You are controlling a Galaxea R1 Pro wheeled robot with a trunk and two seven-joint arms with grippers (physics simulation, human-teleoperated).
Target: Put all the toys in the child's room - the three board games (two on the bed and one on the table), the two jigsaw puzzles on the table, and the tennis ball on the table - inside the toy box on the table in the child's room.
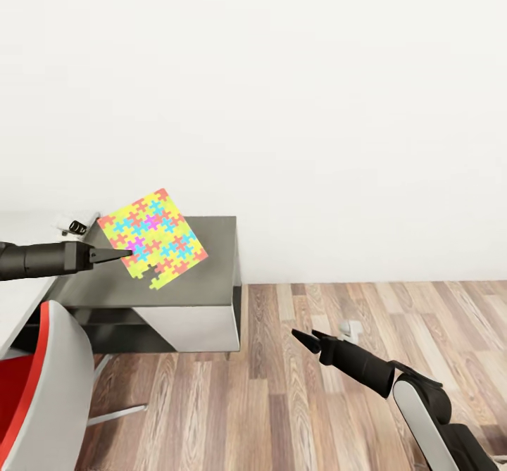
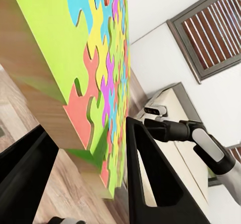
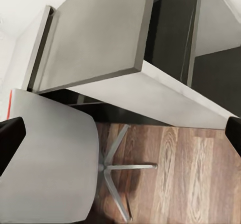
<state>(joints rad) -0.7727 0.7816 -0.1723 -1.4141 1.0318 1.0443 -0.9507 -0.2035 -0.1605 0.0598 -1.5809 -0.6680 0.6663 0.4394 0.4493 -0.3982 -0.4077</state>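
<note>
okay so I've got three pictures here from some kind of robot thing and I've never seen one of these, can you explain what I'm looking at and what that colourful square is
This is a simulated two-armed robot. The head view looks down from its head: its left gripper holds a jigsaw puzzle by one edge, above a dark-grey-topped cabinet. Its right gripper hangs over the wood floor, holding nothing. A red chair stands at the lower left. The other two pictures come from cameras near each gripper: the left one shows the puzzle between two black fingers, the right one the cabinet and the chair's base.

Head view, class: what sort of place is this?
Probably a home bedroom or study: wood-plank floor, red chair, a low grey-topped cabinet, and a colourful jigsaw puzzle held by the left end effector.
</note>
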